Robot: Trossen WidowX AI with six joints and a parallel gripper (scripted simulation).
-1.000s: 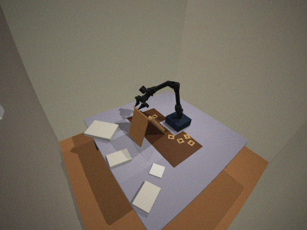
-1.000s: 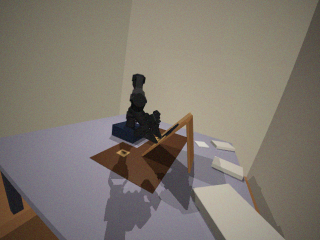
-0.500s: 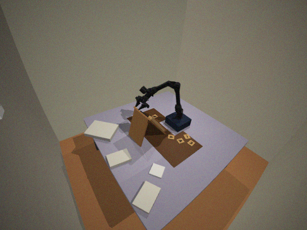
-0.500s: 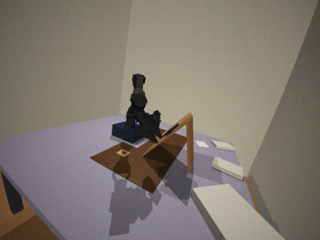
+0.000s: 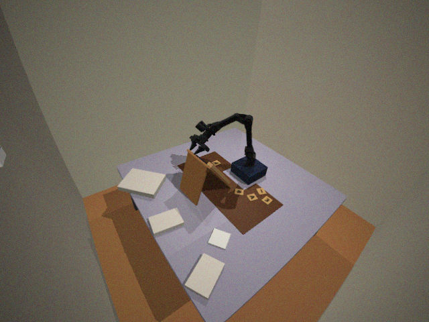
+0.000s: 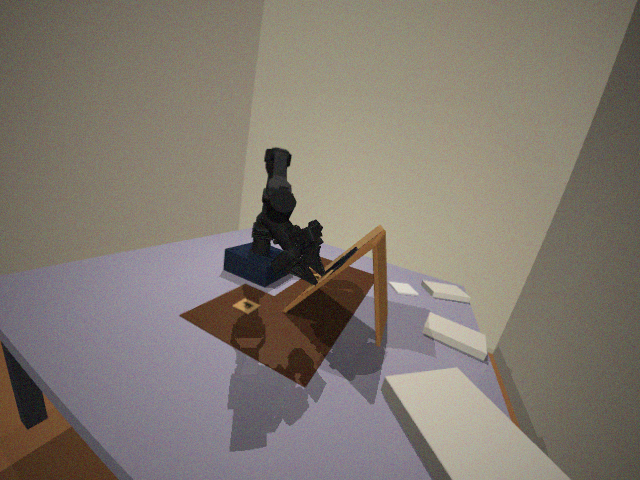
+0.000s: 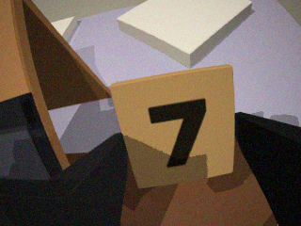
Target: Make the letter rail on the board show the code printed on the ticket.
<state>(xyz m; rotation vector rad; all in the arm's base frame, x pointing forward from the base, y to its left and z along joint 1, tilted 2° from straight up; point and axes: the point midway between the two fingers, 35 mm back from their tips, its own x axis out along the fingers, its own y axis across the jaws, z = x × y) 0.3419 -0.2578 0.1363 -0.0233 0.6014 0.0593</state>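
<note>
My gripper (image 5: 193, 151) (image 6: 319, 277) (image 7: 180, 132) is shut on a tan tile with a black 7 (image 7: 216, 141), gripped by its two side edges. It holds the tile upright in the wrist view, beside the board's end. The leaning wooden board (image 5: 194, 180) (image 6: 379, 289) (image 7: 9, 56) stands just beside the fingers. The rail's slots and the code on the ticket cannot be read. Several loose tiles lie on the brown mat (image 5: 242, 221) (image 6: 206, 312): a group near the arm base, including one tile (image 5: 238, 191), and a separate tile (image 5: 216, 162) (image 6: 246, 305) at the other end.
A blue base block (image 5: 249, 170) (image 6: 250, 260) carries the arm. Beyond the board lie a large white slab (image 5: 142, 182) (image 6: 465, 413) (image 7: 188, 24), a smaller slab (image 5: 166, 221) (image 6: 455, 335), a thin white square (image 5: 219, 238) (image 6: 403, 288) and another slab (image 5: 204, 275) (image 6: 447, 290) near the counter edge.
</note>
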